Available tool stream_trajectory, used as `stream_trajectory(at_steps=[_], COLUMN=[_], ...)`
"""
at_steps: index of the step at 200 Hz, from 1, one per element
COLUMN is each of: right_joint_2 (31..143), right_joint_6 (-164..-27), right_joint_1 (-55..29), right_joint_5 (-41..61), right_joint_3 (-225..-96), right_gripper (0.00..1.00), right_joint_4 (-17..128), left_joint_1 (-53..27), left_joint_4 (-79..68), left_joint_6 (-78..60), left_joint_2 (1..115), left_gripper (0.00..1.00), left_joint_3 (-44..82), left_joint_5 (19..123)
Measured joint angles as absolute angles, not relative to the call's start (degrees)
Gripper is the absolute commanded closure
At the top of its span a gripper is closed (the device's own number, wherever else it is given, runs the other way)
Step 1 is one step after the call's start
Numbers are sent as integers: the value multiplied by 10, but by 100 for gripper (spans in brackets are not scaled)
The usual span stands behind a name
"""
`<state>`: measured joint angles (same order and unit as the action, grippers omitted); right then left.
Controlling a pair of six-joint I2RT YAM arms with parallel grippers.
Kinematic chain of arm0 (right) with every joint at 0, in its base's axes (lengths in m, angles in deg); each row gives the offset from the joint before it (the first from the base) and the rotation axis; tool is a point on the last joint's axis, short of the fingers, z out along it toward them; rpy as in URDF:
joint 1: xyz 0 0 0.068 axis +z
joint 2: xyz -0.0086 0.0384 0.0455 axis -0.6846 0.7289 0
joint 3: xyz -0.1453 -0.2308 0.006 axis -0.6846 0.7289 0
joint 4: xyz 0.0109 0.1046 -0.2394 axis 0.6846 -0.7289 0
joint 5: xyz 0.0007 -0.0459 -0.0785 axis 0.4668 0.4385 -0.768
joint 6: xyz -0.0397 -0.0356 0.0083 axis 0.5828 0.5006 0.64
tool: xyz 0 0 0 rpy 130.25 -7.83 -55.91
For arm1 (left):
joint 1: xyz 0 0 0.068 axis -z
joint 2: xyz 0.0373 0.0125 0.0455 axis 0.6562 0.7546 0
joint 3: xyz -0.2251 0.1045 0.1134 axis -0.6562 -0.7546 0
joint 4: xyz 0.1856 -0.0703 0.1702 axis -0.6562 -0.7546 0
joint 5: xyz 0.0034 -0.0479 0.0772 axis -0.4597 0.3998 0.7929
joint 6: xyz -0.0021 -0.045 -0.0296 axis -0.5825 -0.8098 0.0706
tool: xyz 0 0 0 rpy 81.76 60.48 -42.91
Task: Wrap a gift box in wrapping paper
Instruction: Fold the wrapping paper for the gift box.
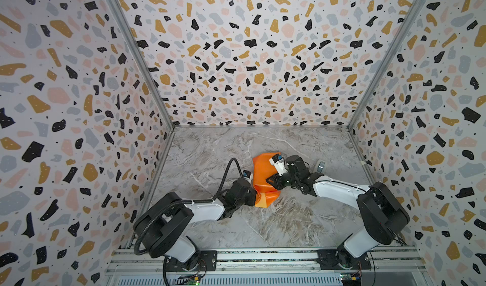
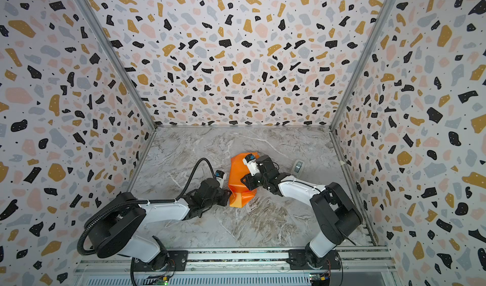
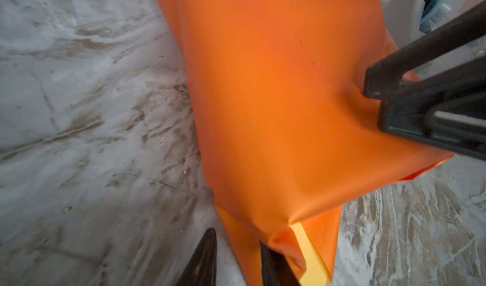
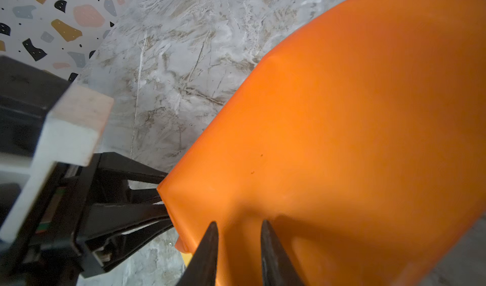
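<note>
The wrapping paper (image 1: 264, 178) lies mid-way across the table (image 1: 289, 219) as a crumpled orange bundle. In both top views its long axis runs from 12 to 6 o'clock. The left wrist view shows a sliver of its yellow side at one end. The left gripper (image 3: 236, 236) meets the bundle at 8 o'clock, and the right gripper (image 4: 239, 223) presses its 3 o'clock flank. Both claws stand narrow, but with the tips against paper I cannot tell whether either pinches it. No view shows the gift box.

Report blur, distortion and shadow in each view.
In both top views, sharp and evenly lit, terrazzo walls stretched by the wide lens. Left wrist view: left pincer and marble table blurred. Right wrist view: right pincer blurred, throwing soft shadow on the wrapping paper.
</note>
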<state>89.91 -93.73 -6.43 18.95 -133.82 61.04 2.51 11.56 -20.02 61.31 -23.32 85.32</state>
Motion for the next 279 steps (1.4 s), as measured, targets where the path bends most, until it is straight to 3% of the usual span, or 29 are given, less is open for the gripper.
stream_trajectory(at_steps=[149, 208, 279], right_joint_2=[899, 899, 899], right_joint_6=[-944, -944, -944], right_joint_1=[-58, -58, -58], right_joint_5=[184, 184, 183], right_joint_3=[-1335, -1335, -1335], right_gripper=[72, 72, 72], right_joint_4=[617, 617, 617], left_joint_1=[26, 26, 29], left_joint_4=[139, 149, 169], left_joint_6=[-200, -199, -196], left_joint_2=[651, 663, 665], left_gripper=[77, 70, 81], left_joint_3=[-212, -212, -221], left_joint_5=[862, 869, 873])
